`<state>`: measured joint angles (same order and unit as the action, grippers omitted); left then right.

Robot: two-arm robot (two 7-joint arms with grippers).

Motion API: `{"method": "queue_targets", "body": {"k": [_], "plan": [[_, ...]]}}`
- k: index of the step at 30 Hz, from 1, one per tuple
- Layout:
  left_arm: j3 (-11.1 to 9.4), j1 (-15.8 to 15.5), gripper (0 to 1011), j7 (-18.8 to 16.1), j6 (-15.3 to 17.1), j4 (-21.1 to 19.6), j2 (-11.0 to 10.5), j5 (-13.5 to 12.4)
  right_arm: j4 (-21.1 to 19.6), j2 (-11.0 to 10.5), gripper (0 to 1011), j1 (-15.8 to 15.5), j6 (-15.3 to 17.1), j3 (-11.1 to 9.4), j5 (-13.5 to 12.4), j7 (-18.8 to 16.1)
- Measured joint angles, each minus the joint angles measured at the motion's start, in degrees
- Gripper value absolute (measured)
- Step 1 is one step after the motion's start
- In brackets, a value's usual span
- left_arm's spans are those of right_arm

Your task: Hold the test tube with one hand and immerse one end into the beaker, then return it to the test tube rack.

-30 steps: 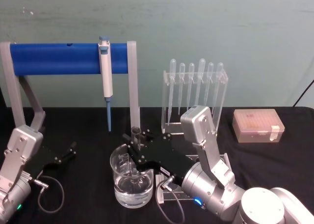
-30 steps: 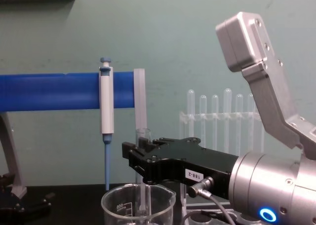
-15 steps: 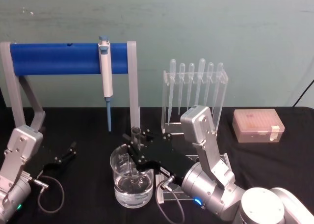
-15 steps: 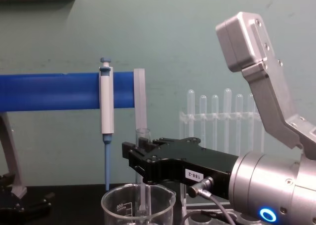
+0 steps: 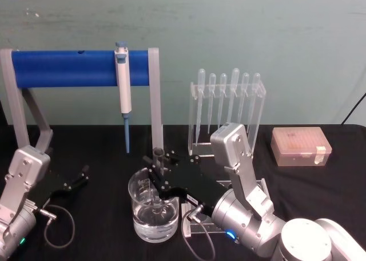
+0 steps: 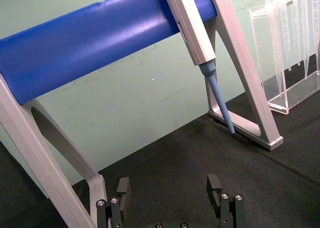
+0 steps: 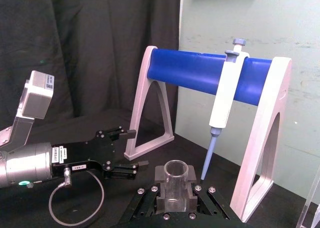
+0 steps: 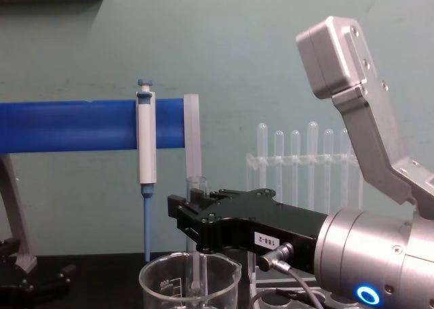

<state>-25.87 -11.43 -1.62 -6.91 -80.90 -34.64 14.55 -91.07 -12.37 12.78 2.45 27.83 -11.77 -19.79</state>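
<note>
Moved: nothing; right gripper (image 5: pixel 159 168) stays clamped on test tube (image 8: pixel 196 187).
Tube end: inside beaker (image 8: pixel 157 282), depth unclear.
Hidden: tube middle, behind jaws.
Left gripper (image 6: pixel 167 185): parked left, fingers wide.

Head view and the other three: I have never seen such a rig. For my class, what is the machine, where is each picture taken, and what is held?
This is a two-armed robot; cameras on its head, chest and both wrists took the pictures. Its right gripper is shut on a glass test tube, upright, lower end inside the beaker. Its left gripper sits open, idle, at the black table's left. Behind stand a pipettor on a blue stand, a rack of pipettes and a pink box.
</note>
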Motion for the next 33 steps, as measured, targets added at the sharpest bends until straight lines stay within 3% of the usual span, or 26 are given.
{"method": "queue_targets", "body": {"k": [33], "plan": [[0.0,0.0,1000,0.0,0.0,0.0,0.0,0.0,0.0,0.0,225,0.0,0.0,0.0,0.0,0.0]]}}
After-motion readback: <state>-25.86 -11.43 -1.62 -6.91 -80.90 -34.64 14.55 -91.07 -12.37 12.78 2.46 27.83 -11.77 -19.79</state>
